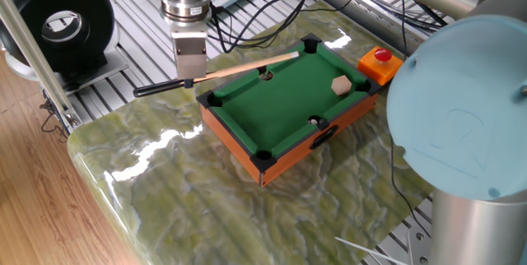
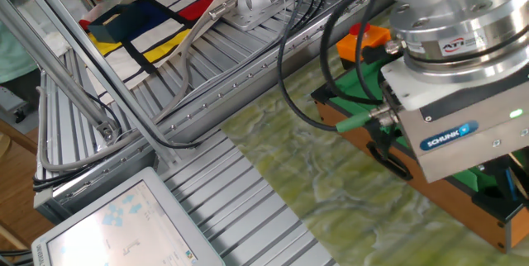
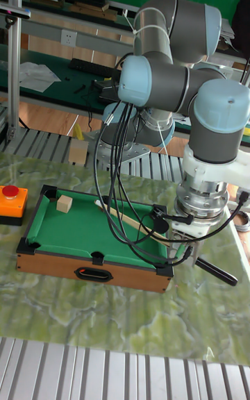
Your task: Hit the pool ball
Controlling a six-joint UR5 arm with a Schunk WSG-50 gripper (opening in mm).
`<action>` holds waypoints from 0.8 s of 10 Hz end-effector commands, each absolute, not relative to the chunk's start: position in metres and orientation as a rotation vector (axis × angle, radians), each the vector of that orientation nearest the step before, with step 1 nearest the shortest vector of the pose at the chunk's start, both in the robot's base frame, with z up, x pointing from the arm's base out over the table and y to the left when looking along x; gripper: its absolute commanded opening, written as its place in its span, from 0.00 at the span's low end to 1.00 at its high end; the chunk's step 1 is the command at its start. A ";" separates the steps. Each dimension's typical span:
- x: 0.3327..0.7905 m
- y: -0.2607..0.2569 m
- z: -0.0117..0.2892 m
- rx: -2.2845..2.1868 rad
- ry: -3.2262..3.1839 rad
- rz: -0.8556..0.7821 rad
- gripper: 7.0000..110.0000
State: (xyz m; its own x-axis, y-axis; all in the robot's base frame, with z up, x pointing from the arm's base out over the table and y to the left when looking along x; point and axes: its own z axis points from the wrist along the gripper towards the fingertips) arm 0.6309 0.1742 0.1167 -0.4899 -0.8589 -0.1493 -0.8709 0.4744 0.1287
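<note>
My gripper (image 1: pixel 189 81) is shut on a cue stick (image 1: pixel 239 67), a pale wooden shaft with a black handle. It hangs just off the left end of the small green pool table (image 1: pixel 280 104). The cue runs along the far long rail, and its tip is close to the far corner pocket. The pool ball is too small to tell for sure. One tiny dark dot with a white glint (image 1: pixel 263 72) sits by the far rail under the cue, and a similar dot (image 1: pixel 314 121) sits at the near rail. In the tall view the gripper (image 3: pixel 182 250) holds the cue at the table's right end.
A tan wooden cube (image 1: pixel 340 86) lies on the felt near the right end. A red button on an orange box (image 1: pixel 380 61) stands just past that end. Cables trail behind the table. A black round device (image 1: pixel 59 25) stands at far left. The arm's large blue joint (image 1: pixel 461 109) fills the right side.
</note>
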 end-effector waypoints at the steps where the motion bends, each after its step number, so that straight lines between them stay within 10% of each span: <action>1: 0.625 0.215 0.129 -1.491 2.603 0.417 0.00; 8: 0.588 0.176 0.110 -1.655 2.631 0.263 0.00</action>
State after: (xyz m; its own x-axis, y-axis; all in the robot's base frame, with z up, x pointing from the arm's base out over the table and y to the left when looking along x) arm 0.5969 0.2022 0.1132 -0.4386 -0.8762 -0.1995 -0.8969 0.4130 0.1582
